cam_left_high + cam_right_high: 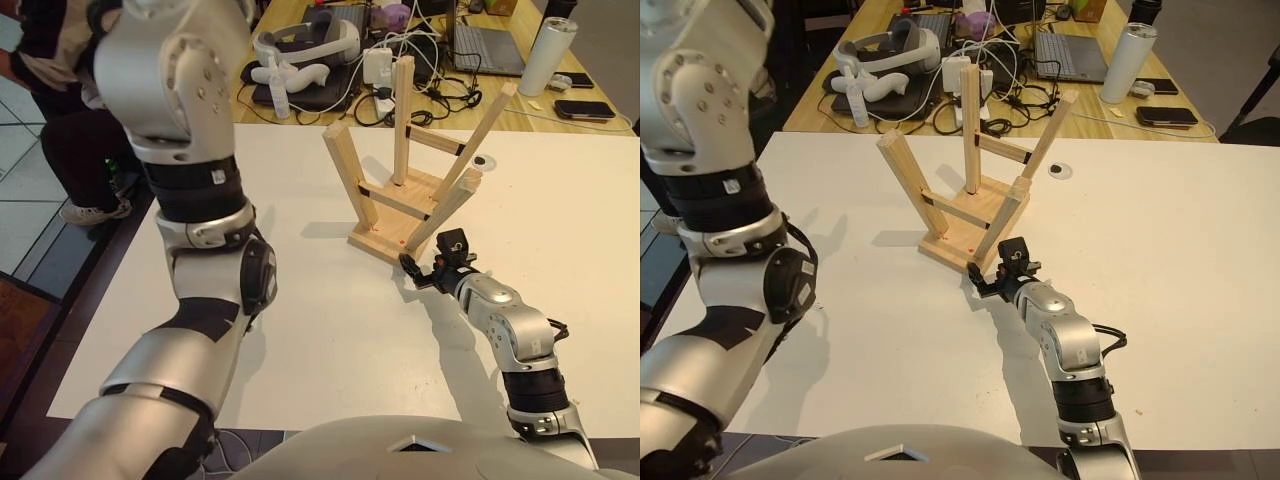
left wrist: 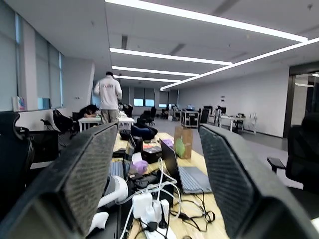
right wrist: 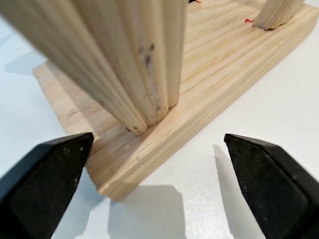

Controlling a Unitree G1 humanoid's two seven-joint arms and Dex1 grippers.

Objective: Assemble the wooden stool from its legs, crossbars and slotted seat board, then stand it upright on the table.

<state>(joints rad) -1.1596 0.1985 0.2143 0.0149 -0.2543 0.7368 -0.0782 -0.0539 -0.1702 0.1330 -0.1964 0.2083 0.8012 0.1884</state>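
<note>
Inverted stool point(image 1: 405, 190) on the white table point(image 1: 250, 350), at the final stage of the task. The slotted seat board point(image 1: 952, 246) lies flat on the tabletop. 4 legs point(image 1: 348, 170) rise from it, splayed outward, and crossbars point(image 1: 435, 142) tie them together. The structure appears fully joined, so the step in hand is judged to be the turn-over: standing the stool on its legs.

The right gripper point(image 1: 413, 272) sits low on the table, just beside the near corner of the seat board. In the right wrist view its fingers point(image 3: 45, 174) are spread wide to either side of that corner and of the nearest leg's base, touching neither. The left gripper point(image 2: 158, 130) is held high above the table's left side, with its 2 pads also spread and nothing between them, well apart from the stool.

The next move probably calls for the left gripper to reach to the top of the stool's left leg. It would then tip the stool about the far edge of the board. The joints look press-fitted, so a pull along a leg may loosen it. A second grasp from the right arm would likely steady the rotation.
</note>
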